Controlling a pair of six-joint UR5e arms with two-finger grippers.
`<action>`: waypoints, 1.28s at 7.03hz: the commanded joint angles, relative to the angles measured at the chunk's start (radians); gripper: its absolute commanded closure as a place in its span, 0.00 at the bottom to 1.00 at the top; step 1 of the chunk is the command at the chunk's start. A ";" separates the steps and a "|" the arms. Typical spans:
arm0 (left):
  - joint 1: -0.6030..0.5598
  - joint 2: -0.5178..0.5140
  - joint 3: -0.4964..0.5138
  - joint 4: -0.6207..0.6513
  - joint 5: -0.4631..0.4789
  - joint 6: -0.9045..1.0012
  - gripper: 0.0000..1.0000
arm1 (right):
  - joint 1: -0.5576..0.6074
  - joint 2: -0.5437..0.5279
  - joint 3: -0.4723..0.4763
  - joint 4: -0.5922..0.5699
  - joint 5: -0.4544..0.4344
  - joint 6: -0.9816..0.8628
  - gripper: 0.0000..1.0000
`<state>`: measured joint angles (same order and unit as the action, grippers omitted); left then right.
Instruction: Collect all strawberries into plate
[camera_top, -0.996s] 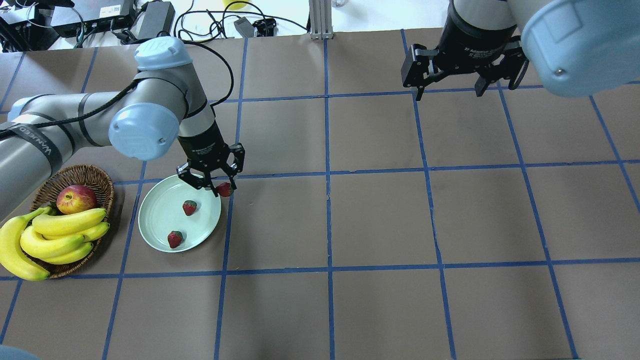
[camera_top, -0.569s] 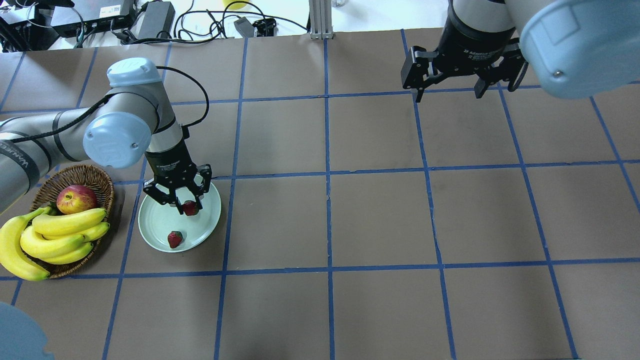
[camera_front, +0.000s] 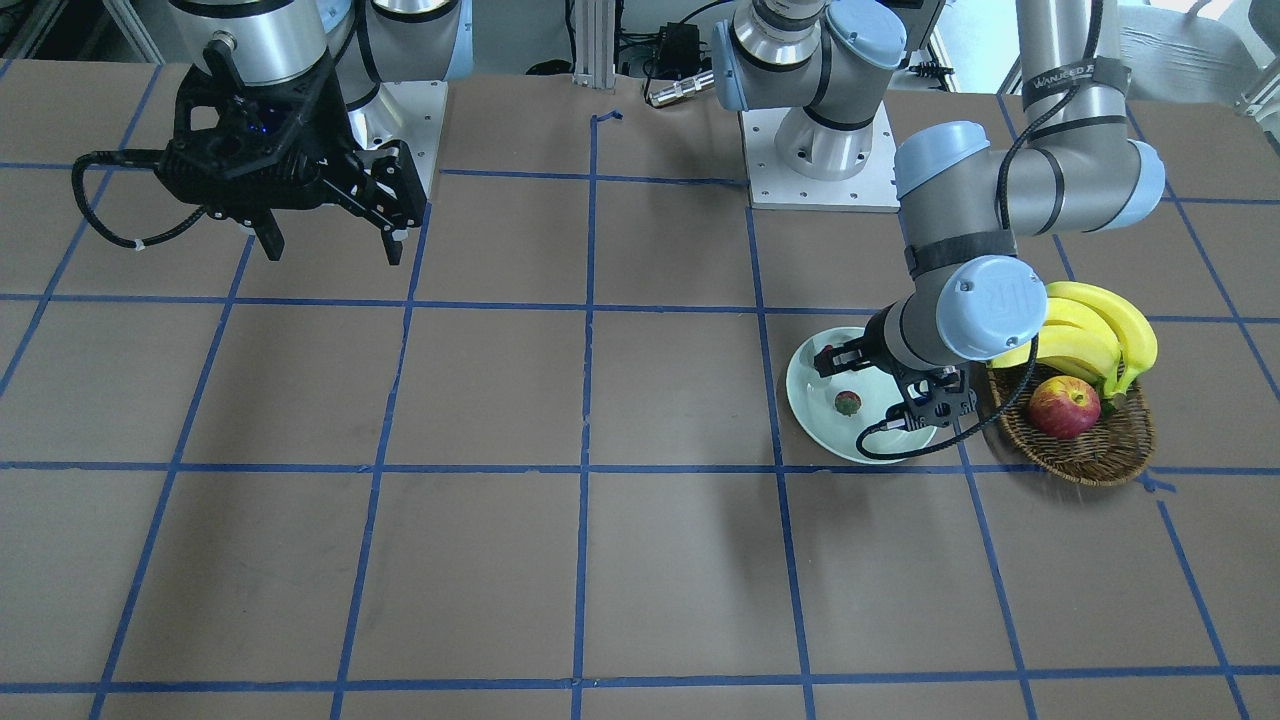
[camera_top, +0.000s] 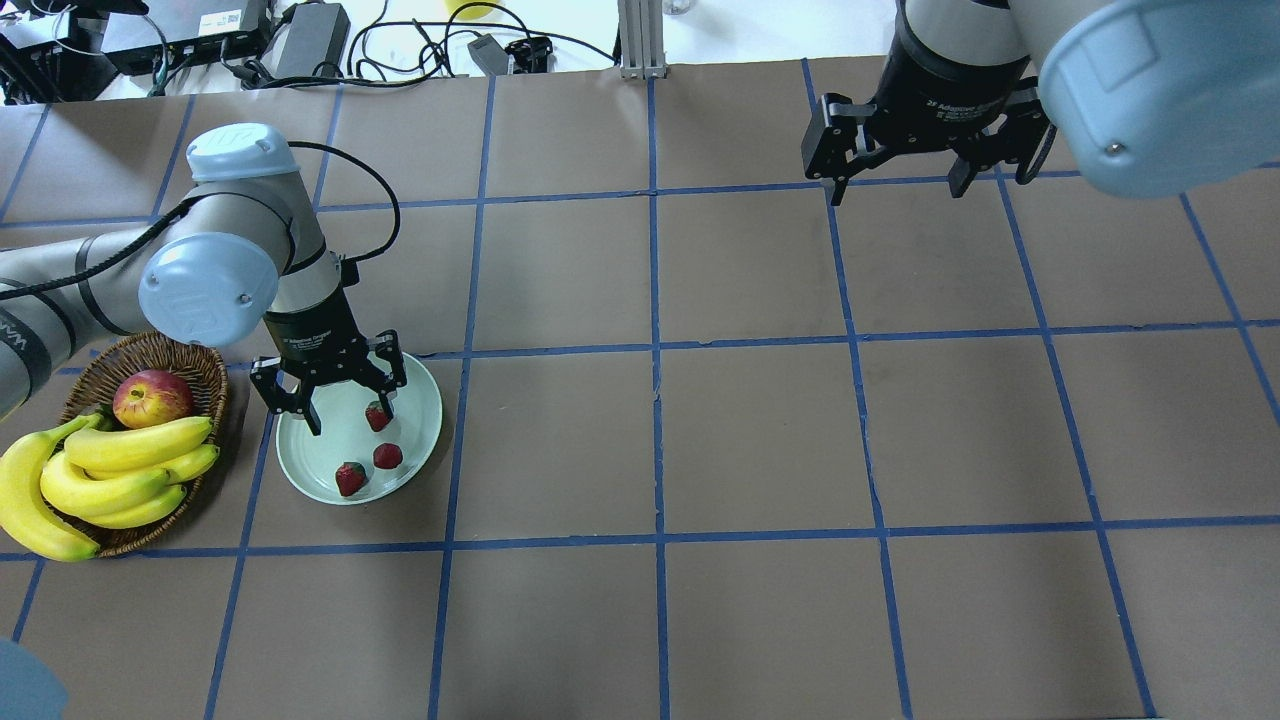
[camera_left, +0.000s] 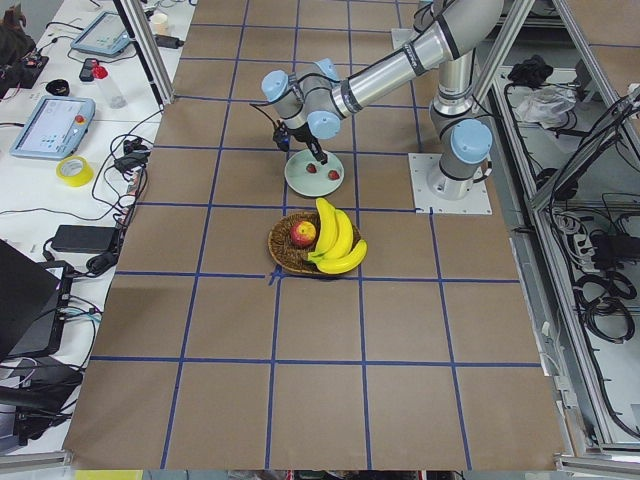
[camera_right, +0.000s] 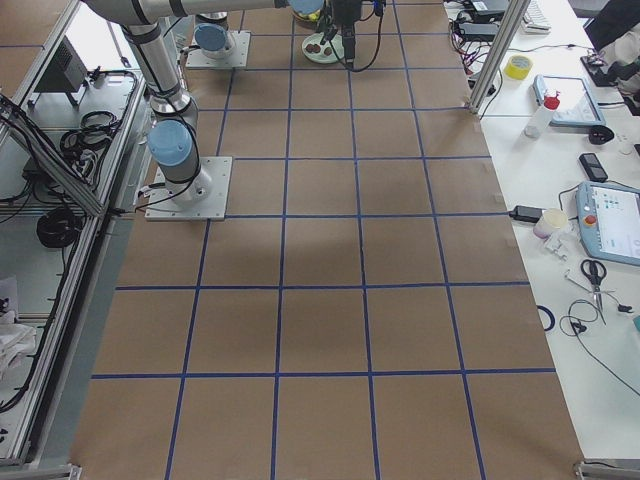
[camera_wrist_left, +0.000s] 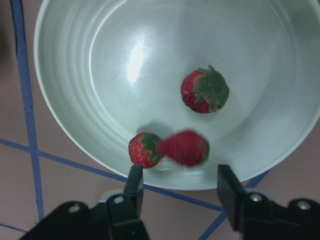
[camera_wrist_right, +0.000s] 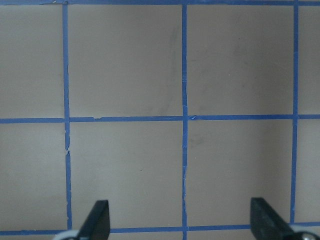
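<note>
The pale mint-green plate (camera_top: 318, 455) holds three strawberries. One strawberry (camera_top: 377, 416) sits just beside the right finger of my left gripper (camera_top: 350, 420). A second strawberry (camera_top: 387, 456) and a third strawberry (camera_top: 349, 478) lie nearer the front rim. My left gripper hangs open over the plate, holding nothing. In the left wrist view one strawberry (camera_wrist_left: 184, 148) looks blurred next to a sharp strawberry (camera_wrist_left: 144, 149), with another strawberry (camera_wrist_left: 205, 90) further in. My right gripper (camera_top: 898, 185) is open and empty, far off at the back right.
A brown wicker basket (camera_top: 150, 348) stands left of the plate, close to my left arm, with an apple (camera_top: 152, 397) and bananas (camera_top: 120, 470) in it. Cables and power bricks (camera_top: 310, 40) lie beyond the table's far edge.
My left gripper moved left from the plate's right rim to over the plate and opened. The strawberry it held now lies in the plate. The right arm stayed put.
</note>
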<state>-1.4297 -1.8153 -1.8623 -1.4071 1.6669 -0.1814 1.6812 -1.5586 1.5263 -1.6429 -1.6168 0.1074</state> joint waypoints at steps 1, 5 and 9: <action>-0.027 0.078 0.133 -0.107 -0.010 0.000 0.00 | 0.000 0.000 0.000 0.000 0.000 0.000 0.00; -0.153 0.192 0.318 -0.167 -0.164 -0.030 0.00 | 0.000 0.000 0.002 0.000 0.000 0.000 0.00; -0.141 0.295 0.301 -0.257 -0.029 0.193 0.00 | 0.000 0.000 0.002 0.000 0.000 0.000 0.00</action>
<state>-1.5753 -1.5410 -1.5593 -1.6333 1.5622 -0.0723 1.6813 -1.5585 1.5278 -1.6429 -1.6168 0.1074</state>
